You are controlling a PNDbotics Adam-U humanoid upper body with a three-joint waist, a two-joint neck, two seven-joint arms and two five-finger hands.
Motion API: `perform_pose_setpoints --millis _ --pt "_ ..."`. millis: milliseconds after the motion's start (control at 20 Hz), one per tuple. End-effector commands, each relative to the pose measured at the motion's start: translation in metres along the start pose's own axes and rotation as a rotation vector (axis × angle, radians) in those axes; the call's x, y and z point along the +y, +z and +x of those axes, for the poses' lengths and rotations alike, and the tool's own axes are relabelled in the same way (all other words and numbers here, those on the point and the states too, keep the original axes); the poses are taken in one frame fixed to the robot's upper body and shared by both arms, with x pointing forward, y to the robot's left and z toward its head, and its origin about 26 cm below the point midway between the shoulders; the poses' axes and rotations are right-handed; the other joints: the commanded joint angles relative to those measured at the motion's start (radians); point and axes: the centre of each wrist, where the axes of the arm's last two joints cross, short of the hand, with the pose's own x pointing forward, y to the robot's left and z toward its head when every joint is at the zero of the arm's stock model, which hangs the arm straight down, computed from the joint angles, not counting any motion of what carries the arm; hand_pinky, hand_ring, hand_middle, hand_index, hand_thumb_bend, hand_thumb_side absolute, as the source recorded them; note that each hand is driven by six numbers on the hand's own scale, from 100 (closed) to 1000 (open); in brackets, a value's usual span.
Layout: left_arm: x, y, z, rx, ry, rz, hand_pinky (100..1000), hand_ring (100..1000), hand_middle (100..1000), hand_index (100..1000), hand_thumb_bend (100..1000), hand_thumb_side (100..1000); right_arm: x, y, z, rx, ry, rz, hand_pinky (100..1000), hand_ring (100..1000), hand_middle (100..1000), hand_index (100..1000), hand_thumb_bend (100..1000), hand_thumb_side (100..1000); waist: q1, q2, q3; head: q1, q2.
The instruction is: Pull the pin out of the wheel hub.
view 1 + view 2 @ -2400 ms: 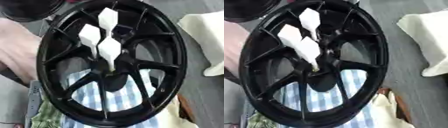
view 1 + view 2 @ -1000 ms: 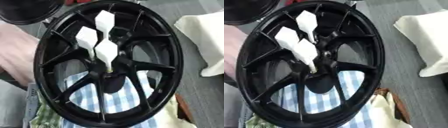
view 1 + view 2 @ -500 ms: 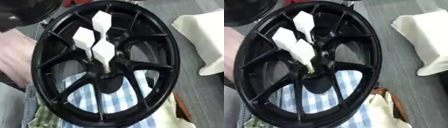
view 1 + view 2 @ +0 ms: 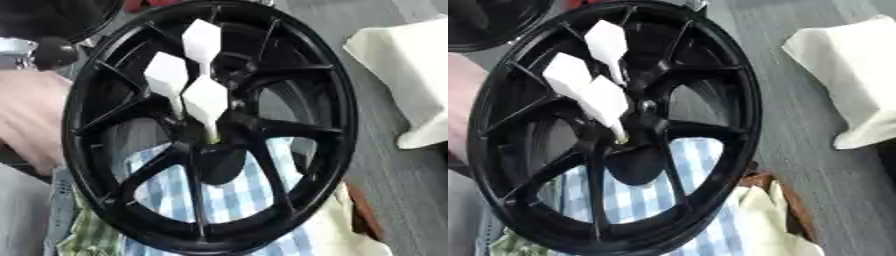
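Note:
A black spoked wheel (image 4: 343,102) lies face up and fills both views. Three white, flat-headed pins stick out of its hub (image 4: 208,146): an upper one (image 4: 202,41), a left one (image 4: 166,75) and a front one (image 4: 206,102), whose thin tip enters the hub. A black rounded part with a silver piece (image 4: 42,51), apparently my left arm, shows at the left edge beside the rim. It touches no pin. A blurred pinkish shape (image 4: 31,120) lies against the rim's left side; I cannot make out what it is. My right hand is out of sight.
A blue-and-white checked cloth (image 4: 236,195) lies under and behind the wheel, with cream fabric (image 4: 767,225) and a brown edge (image 4: 787,200) at the lower right. A pale folded cloth (image 4: 411,65) sits on the grey surface to the right. Another black rim (image 4: 487,25) is at the upper left.
The whole picture has drifted, so the camera has moved. The black and silver part has come into sight at the upper left. The pins stay in the hub.

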Motion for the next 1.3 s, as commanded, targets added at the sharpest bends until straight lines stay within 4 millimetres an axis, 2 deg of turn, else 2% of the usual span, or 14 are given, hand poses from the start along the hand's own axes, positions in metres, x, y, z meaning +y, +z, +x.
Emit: perform_pose_setpoints --millis 50,250,600,850,1000,1300 --pt "0.009 -0.006 -0.003 0.011 -0.012 -0.02 803 844 736 838 348 731 -0.002 -0.007 0.009 -0.028 0.007 0.02 872 754 623 797 100 639 -0.004 -0.026 0.001 -0.001 0.001" --pt "0.014 -0.018 -0.008 0.014 -0.021 -0.026 810 862 760 868 385 667 -0.002 -0.007 0.008 -0.024 0.005 0.021 872 753 623 797 100 640 -0.001 -0.025 0.0 0.0 0.002" --pt "0.015 -0.035 -0.012 0.004 -0.017 -0.064 823 876 754 845 467 315 0.0 -0.007 0.008 -0.02 -0.005 0.021 873 753 623 796 100 644 0.002 -0.021 -0.004 0.006 0.002" --pt "0.016 -0.045 -0.012 0.012 -0.012 -0.109 834 888 746 816 495 283 0.001 -0.007 0.007 -0.017 -0.01 0.021 873 754 622 796 100 645 0.003 -0.02 -0.008 0.01 0.005" --pt "0.016 -0.05 -0.013 0.016 -0.008 -0.129 832 883 723 809 495 295 0.002 -0.007 0.007 -0.016 -0.014 0.021 873 754 621 795 100 645 0.003 -0.02 -0.01 0.013 0.006" --pt "0.016 -0.062 -0.015 0.016 0.003 -0.133 827 889 779 836 474 280 0.003 -0.007 0.007 -0.012 -0.022 0.021 874 754 620 794 100 647 0.003 -0.019 -0.019 0.024 0.002"
